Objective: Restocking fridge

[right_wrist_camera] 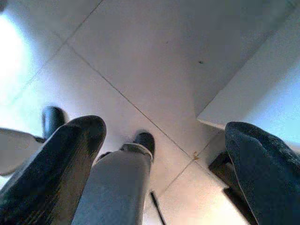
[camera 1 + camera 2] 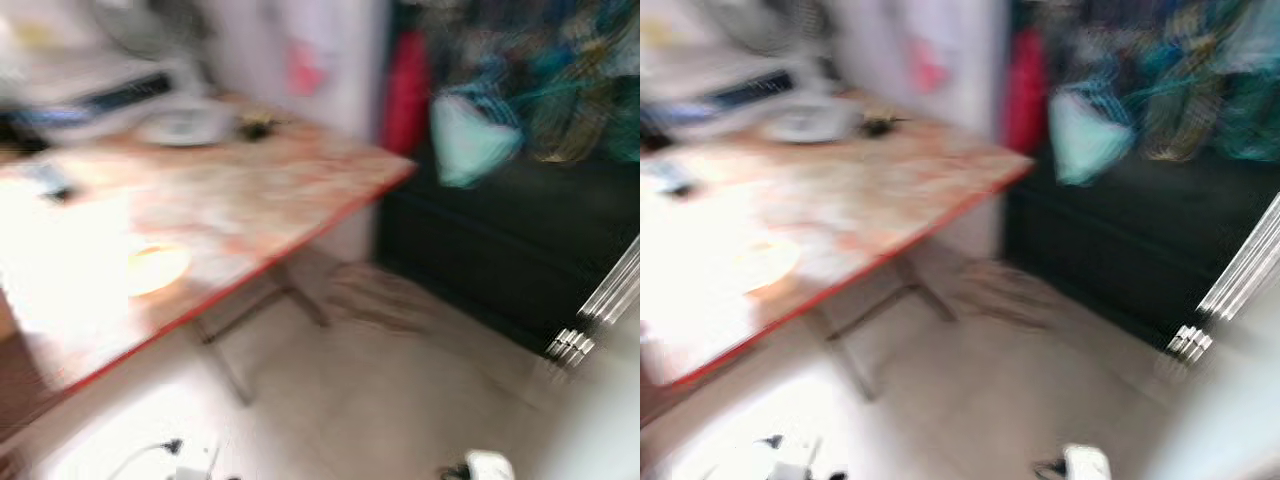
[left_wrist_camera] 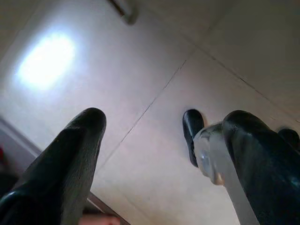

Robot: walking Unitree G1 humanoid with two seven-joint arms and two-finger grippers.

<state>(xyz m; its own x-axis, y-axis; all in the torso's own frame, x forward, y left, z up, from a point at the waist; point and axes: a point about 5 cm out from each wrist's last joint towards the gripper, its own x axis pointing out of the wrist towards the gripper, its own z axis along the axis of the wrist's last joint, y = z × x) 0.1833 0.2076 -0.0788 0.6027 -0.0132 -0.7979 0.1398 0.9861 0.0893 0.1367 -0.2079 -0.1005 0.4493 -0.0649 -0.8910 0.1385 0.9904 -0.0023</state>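
Observation:
Both eye views are blurred. A white panel [image 2: 600, 420] with a silver bar [image 2: 592, 318] along it fills the near right corner; I cannot tell if it is a fridge door. My left gripper [image 3: 166, 119] hangs over the tiled floor, open, with nothing between its fingers. Also over the floor, my right gripper [image 1: 164, 126] is open and empty, close to the lower edge of a white body [image 1: 262, 93]. My own leg [image 1: 117, 183] and black foot [image 1: 144, 140] appear between its fingers.
A table [image 2: 250, 200] with a red edge stands at the left, bearing a yellow plate [image 2: 152, 268], a fan with a round white base [image 2: 185, 125] and small items. A dark cabinet [image 2: 500, 260] draped with colourful cloth stands at the back right. Pale tiled floor [image 2: 380, 390] lies ahead.

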